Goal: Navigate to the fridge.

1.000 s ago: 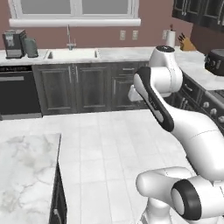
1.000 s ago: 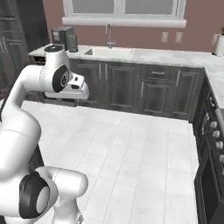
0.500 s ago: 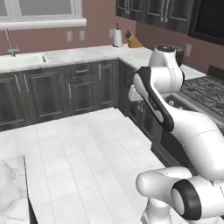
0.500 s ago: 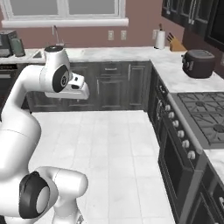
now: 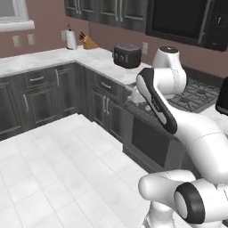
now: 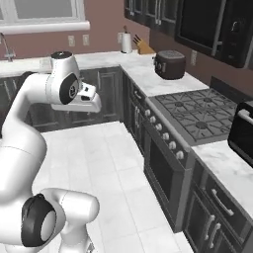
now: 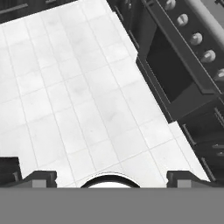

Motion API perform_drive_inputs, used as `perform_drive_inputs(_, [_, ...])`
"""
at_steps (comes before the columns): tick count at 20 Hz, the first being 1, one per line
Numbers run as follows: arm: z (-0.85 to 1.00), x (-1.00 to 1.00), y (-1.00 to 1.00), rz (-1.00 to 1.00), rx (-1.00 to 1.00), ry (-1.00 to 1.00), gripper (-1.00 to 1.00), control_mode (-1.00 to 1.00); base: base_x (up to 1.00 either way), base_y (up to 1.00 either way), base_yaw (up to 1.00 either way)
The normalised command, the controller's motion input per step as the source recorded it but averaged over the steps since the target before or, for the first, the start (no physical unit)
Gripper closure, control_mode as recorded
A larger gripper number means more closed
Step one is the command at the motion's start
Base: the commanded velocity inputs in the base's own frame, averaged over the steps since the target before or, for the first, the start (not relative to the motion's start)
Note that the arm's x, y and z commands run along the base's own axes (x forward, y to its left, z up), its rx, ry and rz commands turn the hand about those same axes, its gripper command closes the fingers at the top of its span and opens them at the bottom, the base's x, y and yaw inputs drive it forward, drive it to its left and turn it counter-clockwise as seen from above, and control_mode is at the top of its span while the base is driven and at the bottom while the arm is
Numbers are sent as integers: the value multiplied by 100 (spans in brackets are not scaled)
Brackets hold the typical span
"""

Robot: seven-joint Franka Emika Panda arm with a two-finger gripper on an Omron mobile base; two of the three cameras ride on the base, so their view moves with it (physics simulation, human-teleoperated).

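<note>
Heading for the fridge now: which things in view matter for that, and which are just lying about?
For the job: white tiled floor to drive over; open gripper, holding nothing.
Lying about: steel oven with gas burners; dark toaster; white paper-towel roll; wooden knife block; black microwave.

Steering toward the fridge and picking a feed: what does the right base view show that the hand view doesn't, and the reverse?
Right base view: gas burners, toaster, microwave, faucet, window. Hand view: the gripper from behind, tips spread wide over the floor. Both: the oven front with its knobs, and the white floor tiles.
</note>
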Motion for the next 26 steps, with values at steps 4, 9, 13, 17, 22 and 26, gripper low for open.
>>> perform_drive_inputs(4, [0, 0, 0, 0, 0, 0, -100, 100, 0, -19, -45])
perform_drive_inputs(9, [0, 0, 0, 0, 0, 0, -100, 100, 0, -20, -45])
perform_drive_inputs(13, [0, 0, 0, 0, 0, 0, -100, 100, 0, -26, -46])
perform_drive_inputs(17, [0, 0, 0, 0, 0, 0, -100, 100, -1, -31, -45])
perform_drive_inputs(22, [0, 0, 0, 0, 0, 0, -100, 100, -2, -33, -44])
perform_drive_inputs(26, [0, 0, 0, 0, 0, 0, -100, 100, -2, -31, -45])
